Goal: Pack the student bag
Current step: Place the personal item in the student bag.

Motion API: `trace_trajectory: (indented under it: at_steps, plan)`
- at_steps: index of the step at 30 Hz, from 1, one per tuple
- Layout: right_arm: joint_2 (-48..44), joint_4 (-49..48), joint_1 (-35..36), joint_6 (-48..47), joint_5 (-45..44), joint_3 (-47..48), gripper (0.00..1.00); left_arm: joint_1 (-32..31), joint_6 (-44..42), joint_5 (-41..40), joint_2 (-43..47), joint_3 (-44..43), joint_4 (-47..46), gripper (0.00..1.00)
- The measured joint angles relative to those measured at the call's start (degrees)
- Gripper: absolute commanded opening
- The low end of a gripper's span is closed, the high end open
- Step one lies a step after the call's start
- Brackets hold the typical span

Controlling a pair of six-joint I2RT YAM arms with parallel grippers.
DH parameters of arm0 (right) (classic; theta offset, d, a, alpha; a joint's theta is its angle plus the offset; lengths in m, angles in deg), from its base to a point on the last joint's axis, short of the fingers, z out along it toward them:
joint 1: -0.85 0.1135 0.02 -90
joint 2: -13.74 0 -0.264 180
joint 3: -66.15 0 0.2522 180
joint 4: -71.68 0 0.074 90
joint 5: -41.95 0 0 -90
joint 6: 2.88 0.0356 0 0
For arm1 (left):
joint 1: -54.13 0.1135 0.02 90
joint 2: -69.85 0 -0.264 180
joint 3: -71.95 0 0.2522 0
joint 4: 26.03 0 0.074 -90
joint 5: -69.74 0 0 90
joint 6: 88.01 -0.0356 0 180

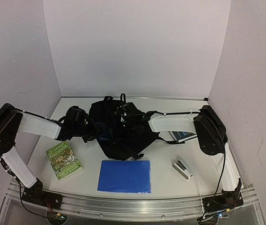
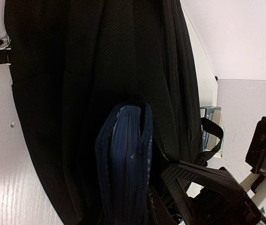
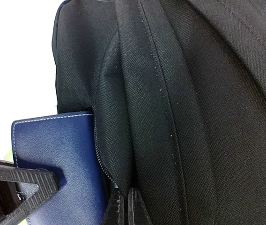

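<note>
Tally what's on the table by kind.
Black fabric backpack: 1
Green paperback book: 1
Navy stitched notebook, entering backpack: 1
Flat blue folder: 1
White-and-black stapler: 1
Half-hidden blue-white flat item behind stapler: 1
Total: 6

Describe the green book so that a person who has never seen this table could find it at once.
Find the black student bag in the middle of the white table. Three things lie in front of it, toward the arms' bases; the book is the leftmost, beside the plain blue folder. Only it has a green picture cover.
</note>
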Motion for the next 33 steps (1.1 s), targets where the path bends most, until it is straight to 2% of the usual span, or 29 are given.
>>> trace_trajectory:
  at_steps: [8, 19, 25, 33]
  plan:
    - [-0.01, -0.86, -0.02, 1.48, -0.92, -0.26, 0.0, -0.1, 5.64, 1.89, -3.89, 0.22, -5.09, 0.0]
    - [-0.01, -1.34, 0.0, 2.44, -1.7, -0.26, 0.0, -0.48, 10.18, 3.98, -4.04, 0.6, -7.54, 0.0]
    - [-0.01, -1.54, 0.0, 2.32, -1.16, -0.26, 0.0, -0.54, 9.92, 3.88, -4.75, 0.79, -8.44, 0.0]
    - [-0.63, -3.91, -0.44, 1.94, 1.25, -2.47, 0.0, -0.91, 7.03, 3.65, -10.09, -0.71, -14.09, 0.0]
